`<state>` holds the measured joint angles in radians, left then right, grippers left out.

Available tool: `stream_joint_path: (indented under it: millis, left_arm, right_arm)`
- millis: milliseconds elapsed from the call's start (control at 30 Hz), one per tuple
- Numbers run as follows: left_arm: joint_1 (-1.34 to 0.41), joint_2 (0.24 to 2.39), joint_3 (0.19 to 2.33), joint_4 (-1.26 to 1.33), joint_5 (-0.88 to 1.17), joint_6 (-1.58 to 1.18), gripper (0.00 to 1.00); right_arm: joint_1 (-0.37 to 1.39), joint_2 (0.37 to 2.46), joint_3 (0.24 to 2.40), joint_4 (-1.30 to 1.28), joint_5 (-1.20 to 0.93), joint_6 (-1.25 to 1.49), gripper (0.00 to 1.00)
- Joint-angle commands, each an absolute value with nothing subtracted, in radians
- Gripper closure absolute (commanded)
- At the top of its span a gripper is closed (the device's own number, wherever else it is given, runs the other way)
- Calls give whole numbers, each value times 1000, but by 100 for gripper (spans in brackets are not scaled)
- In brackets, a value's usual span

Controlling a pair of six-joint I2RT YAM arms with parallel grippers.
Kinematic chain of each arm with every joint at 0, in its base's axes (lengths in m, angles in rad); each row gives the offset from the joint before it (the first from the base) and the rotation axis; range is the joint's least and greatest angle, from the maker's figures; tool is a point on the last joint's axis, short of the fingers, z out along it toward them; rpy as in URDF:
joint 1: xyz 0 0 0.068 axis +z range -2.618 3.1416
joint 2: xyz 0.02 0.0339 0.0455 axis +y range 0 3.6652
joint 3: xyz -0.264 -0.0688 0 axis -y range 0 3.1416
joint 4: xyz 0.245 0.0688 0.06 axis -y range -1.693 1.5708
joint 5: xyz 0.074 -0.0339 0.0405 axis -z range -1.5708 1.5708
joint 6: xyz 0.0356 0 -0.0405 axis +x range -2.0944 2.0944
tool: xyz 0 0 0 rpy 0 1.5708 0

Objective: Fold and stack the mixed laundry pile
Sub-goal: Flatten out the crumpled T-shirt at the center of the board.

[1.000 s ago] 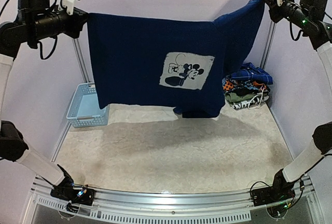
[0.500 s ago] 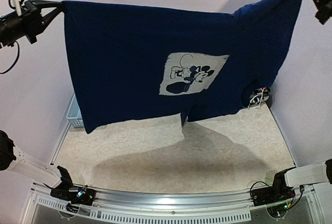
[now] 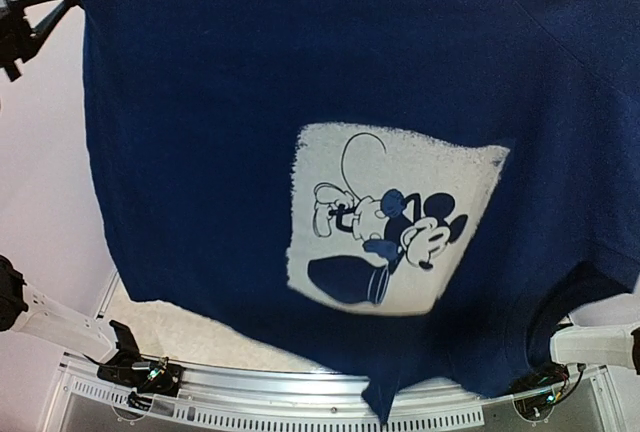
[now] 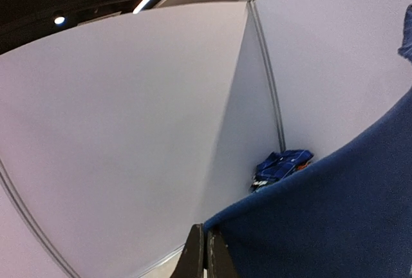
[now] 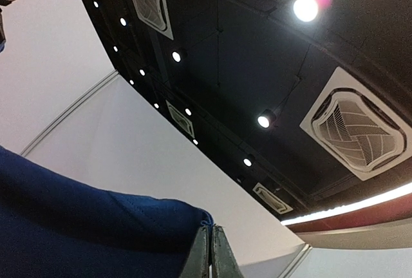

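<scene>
Now the navy T-shirt (image 3: 250, 102) hangs spread below and between both pairs. Left fingers (image 4: 194, 259) and right fingers (image 5: 199, 259) are each clamped on one end of its top edge — its long axis runs fingers to fingers.

A navy cotton T-shirt (image 3: 200, 152) fills the overhead view, its chest carrying a ragged-edged off-white print panel (image 3: 400, 217) with a cartoon mouse in navy and white. Below the hem show a cream, faintly mottled tabletop (image 3: 190, 337) and a silver metal rail (image 3: 280, 397). Pale lilac-grey partition walls (image 4: 129, 130) back a folded blue garment (image 4: 283, 164) marked with darker lines. Overhead, a black ceiling (image 5: 257, 65) is dotted with white lights.
</scene>
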<state>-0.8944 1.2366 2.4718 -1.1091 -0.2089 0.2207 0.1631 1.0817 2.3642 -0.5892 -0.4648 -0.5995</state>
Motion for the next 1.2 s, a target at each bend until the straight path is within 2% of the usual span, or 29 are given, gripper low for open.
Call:
stream_joint_path:
  millis: [0,133,233,333,400,500,700,1167]
  left_arm:
    - [-906,1261,2263,-1047,-467,301,100]
    - [-866,1234,1861,-905,-547,296,100]
    - [-750,1263,1646,-853,-427,214,100]
    - [-631,1354,1480,-797,-280,165,100]
    - [-601,1445,1436,-772,-255,168,100]
    - [-558,1591,1446,-768,-244,179,100]
    - [-496,1780,1540,-803,-209,160,100]
    - [-457,1865,1571,-754,-256,149,100]
  right_arm:
    - [158,1207,2263,-658,-468,-643,100]
    - [158,1228,1951,-732,-474,-768,100]
    - [159,1238,1667,-693,-430,-829,100]
    - [159,1277,1403,-548,-364,-823,100]
    - [158,1332,1325,-435,-324,-795,100]
    - [158,1481,1319,-364,-284,-749,100]
    - [158,1739,1450,-356,-251,-682,100]
    - [172,2001,1724,-313,-216,-547,100]
